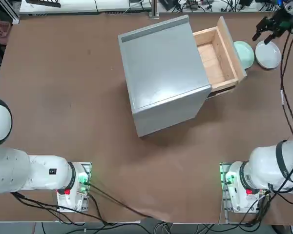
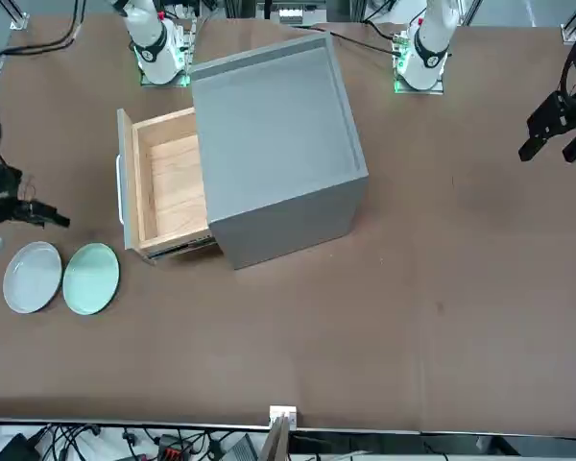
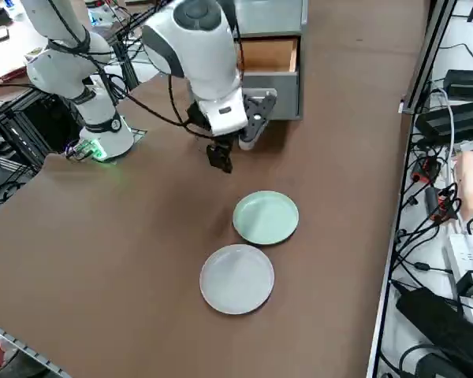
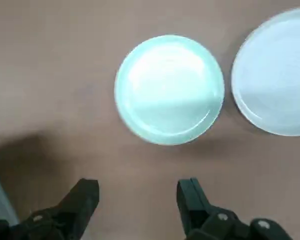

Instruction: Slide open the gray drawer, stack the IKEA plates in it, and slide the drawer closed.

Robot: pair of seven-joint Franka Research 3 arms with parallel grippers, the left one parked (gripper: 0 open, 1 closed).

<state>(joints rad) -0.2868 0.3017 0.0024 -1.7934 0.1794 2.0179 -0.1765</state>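
Top view: drawer (image 1: 219, 56) seen pulled out of gray cabinet (image 1: 163, 73), wooden inside bare. Green plate (image 1: 244, 53) and white plate (image 1: 267, 54) laid side by side on table (image 1: 63, 97), just beyond drawer front, not stacked. Right gripper (image 4: 137, 200) held above table near green plate, fingers (image 4: 82, 197) spread apart, nothing gripped.

A robotics lab. Two white robot arms (image 1: 268, 170) are bolted at one edge of a large brown table (image 1: 63, 97), their bases lit with green lights. Loose black cables (image 1: 112, 207) trail off the table's edges. Beside the table, power strips (image 3: 465, 83) and tangled wiring lie on a white floor, next to metal framing.
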